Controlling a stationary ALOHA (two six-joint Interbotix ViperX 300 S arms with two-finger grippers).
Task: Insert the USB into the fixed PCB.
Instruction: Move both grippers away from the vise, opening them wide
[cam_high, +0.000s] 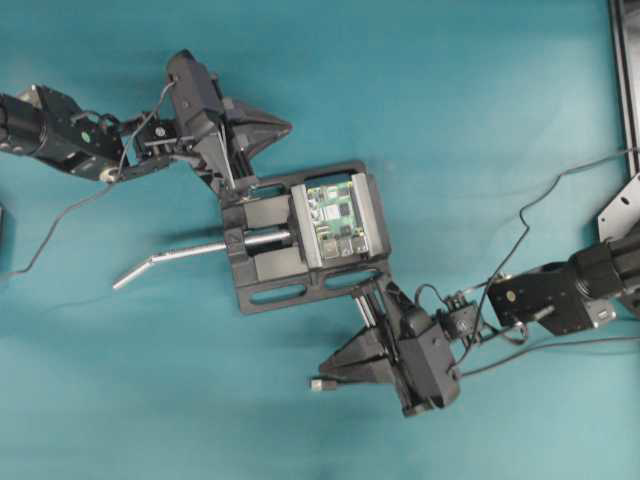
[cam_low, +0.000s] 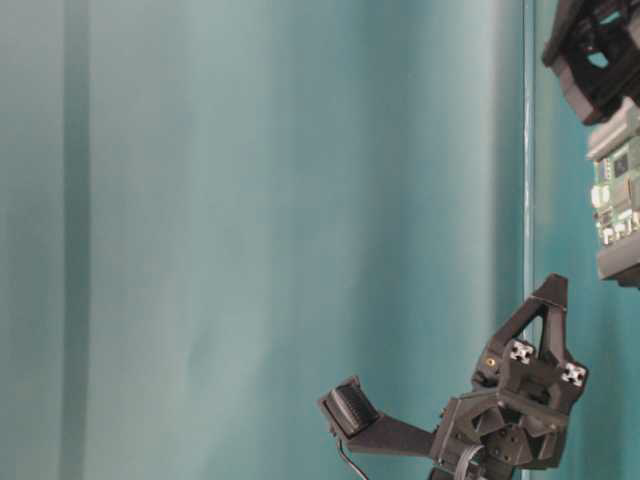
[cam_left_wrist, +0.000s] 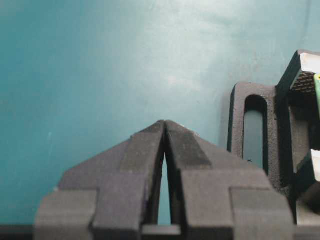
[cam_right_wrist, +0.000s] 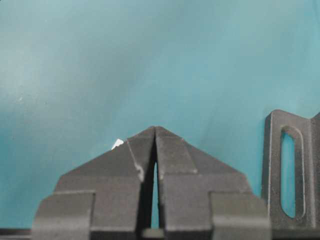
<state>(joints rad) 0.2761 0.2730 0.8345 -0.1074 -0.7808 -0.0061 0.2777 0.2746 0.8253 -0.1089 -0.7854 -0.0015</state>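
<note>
Both pairs of fingers are clenched tip to tip with nothing between them. In the overhead view, the left gripper (cam_high: 283, 127) sits just beyond the upper left corner of the black vise (cam_high: 300, 240), its closed point aimed to the right, its arm stretching away toward the left edge. The right gripper (cam_high: 326, 362) lies just below the vise's lower right corner, pointing left, with its arm running off to the right. The fixed PCB (cam_high: 335, 220), green with silver and black chips, is clamped between the vise's grey jaws at the centre of the teal table (cam_high: 470, 90). The vise's silver bent handle (cam_high: 190, 257) sticks out to the left. The USB (cam_high: 317, 383), a small pale plug, lies on the table just below and left of the right gripper's tip, apart from the vise.

In the table-level view, one closed gripper (cam_low: 552, 285) stands in the lower right, below the PCB (cam_low: 615, 195) at the right edge.

In the left wrist view, the fingers (cam_left_wrist: 145, 150) meet at a point over bare table, with the vise's slotted base (cam_left_wrist: 255, 130) to their right.

In the right wrist view, the fingers (cam_right_wrist: 172, 155) are pressed together; a small white tip (cam_right_wrist: 117, 144) peeks out beside the left finger, and the vise's slotted foot (cam_right_wrist: 290, 170) sits to the right.
</note>
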